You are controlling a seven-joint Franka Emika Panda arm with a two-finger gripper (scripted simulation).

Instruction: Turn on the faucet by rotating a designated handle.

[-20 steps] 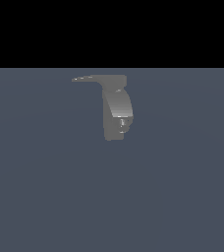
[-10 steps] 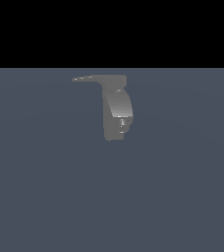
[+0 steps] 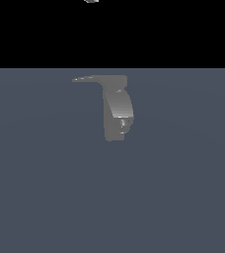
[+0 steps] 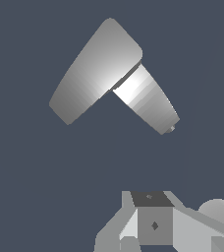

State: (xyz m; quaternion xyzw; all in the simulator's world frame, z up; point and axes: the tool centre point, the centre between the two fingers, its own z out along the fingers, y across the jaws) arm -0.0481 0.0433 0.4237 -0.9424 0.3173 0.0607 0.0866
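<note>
The faucet (image 3: 117,111) is a small grey upright fixture on the blue-grey floor, with a dark nozzle low on its front. Its handle (image 3: 92,78) juts flat from the top toward the exterior view's left and tapers to a point. From the wrist, the handle (image 4: 94,74) shows as a broad grey blade, joined to the shiny faucet body (image 4: 146,98). My gripper (image 4: 151,206) hangs above and apart from both. It touches nothing, and its fingertips appear together with no gap. Only a pale scrap of the arm (image 3: 91,1) shows at the exterior view's top edge.
A flat blue-grey floor (image 3: 183,197) spreads around the faucet, with a black backdrop beyond it. No other objects are in view.
A pale scrap of the arm has come into sight at the top edge of the exterior view. The faucet and its handle have not moved.
</note>
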